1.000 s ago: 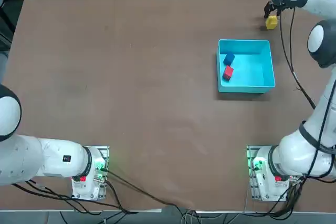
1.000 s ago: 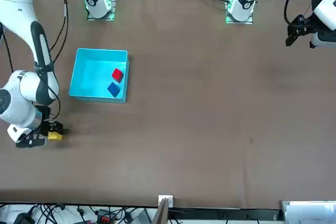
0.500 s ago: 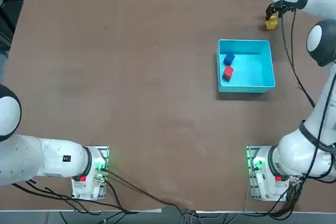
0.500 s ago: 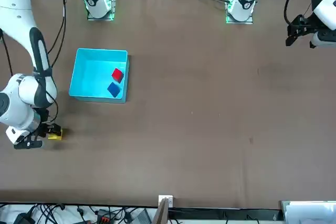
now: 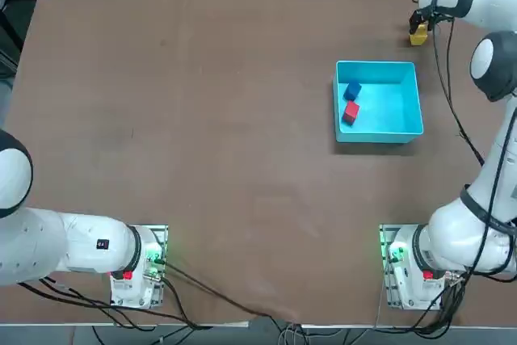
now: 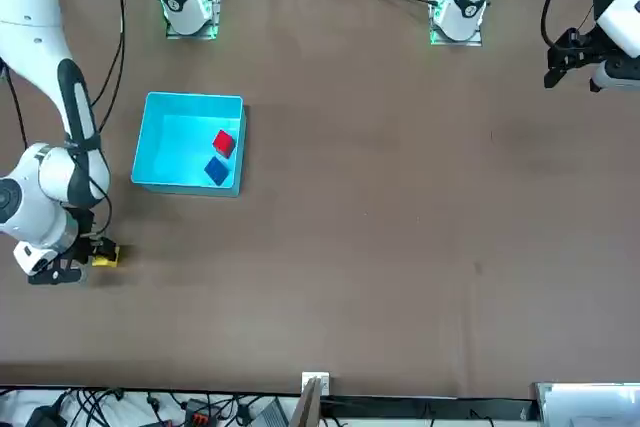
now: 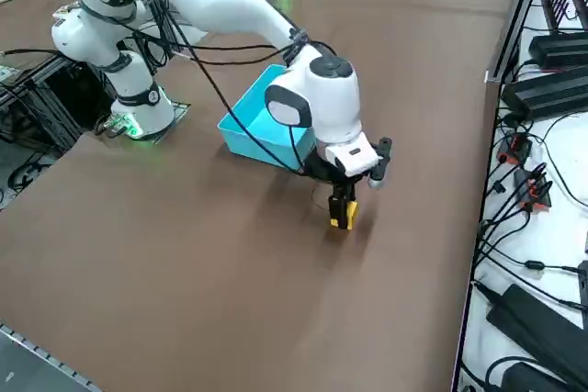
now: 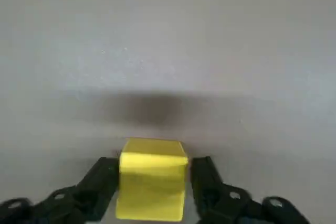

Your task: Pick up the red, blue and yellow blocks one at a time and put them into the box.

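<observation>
From above, the light blue box sits on the brown table, over on the right side. Inside it lie the blue block and the red block, close together near the box's left wall. The yellow block is outside the box, on the table just past its far right corner. The right gripper is down on top of the yellow block.

From the front, the box is at the left, with the red block and the blue block in it. The yellow block rests on the table in front of the box, near its corner. The right gripper is right at it, under the big white arm.

From the right side, the right gripper points straight down. The yellow block sits between its black fingers, low at the table. The box is just behind the arm.

From the wrist, the two black fingers stand one on each side of the yellow block, pressed close against it. The hand is narrow and is holding the yellow block. A dark shadow lies on the table beyond the block.
</observation>
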{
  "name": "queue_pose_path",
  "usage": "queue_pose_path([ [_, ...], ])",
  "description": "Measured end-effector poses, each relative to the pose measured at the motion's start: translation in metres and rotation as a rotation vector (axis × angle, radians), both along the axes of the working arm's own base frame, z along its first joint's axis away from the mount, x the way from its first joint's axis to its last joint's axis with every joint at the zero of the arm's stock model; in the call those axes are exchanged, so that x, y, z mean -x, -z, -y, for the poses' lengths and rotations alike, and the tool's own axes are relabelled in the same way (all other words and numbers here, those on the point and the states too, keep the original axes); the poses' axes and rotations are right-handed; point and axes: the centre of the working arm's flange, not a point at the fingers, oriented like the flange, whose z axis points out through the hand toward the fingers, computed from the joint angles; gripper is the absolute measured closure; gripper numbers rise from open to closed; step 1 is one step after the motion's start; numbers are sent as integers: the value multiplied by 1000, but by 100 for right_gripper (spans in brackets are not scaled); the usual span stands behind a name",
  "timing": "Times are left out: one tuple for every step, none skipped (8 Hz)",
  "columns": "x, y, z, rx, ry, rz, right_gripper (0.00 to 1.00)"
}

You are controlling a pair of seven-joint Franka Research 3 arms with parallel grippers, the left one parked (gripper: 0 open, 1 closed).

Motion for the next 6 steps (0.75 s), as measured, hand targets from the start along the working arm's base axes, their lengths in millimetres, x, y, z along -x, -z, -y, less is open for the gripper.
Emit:
queue_pose_path([
  [-1, -1, -1, -1, -1, 3, 31],
  [-1, -1, -2, -2, -3, 4, 31],
  [-2, -2, -5, -4, -6, 5, 31],
  [-3, -9, -8, -7, -9, 4, 31],
  [-4, -30, -11, -12, -12, -6, 31],
  [-2, -65, -19, -22, -16, -27, 31],
])
